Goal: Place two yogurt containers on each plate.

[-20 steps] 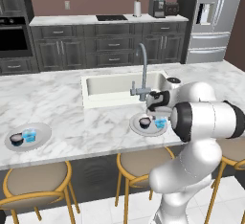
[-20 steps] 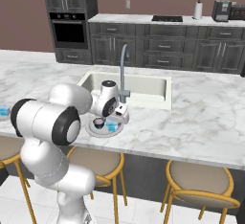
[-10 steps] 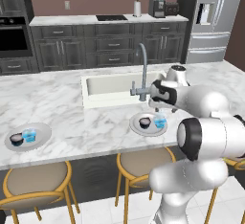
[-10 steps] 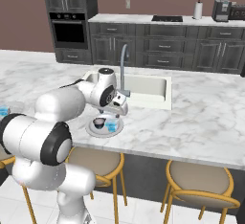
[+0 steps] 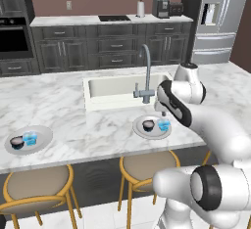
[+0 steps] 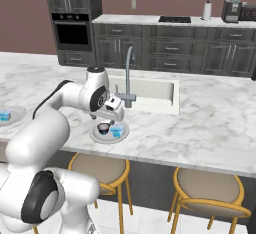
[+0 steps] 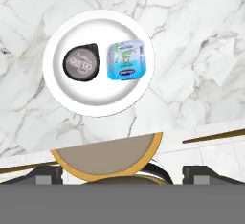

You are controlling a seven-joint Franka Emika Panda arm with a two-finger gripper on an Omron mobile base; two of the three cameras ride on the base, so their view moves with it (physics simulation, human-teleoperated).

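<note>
The near plate (image 7: 98, 98) on the marble island holds two yogurt containers side by side: a dark one (image 7: 80, 62) and a light blue one (image 7: 125, 61). My gripper (image 7: 125, 174) hangs open and empty above this plate (image 5: 152, 133), its fingertips (image 7: 47, 174) wide apart and clear of both cups. From the base views the hand (image 6: 114, 112) hovers just over the plate (image 6: 109, 137). At the island's left end, the far plate (image 5: 44, 134) also carries a dark cup (image 5: 17, 143) and a blue cup (image 5: 30, 138).
A sink (image 5: 115, 92) with a tall faucet (image 5: 145, 74) lies just behind the near plate. Tan stools (image 5: 147, 167) stand under the island's front edge, one (image 7: 107, 156) directly below my hand. Cabinets and a fridge (image 5: 215, 22) line the back wall.
The arm has swung and unfolded, and the hand has lifted up off the near plate. All cups have stayed where they were.
</note>
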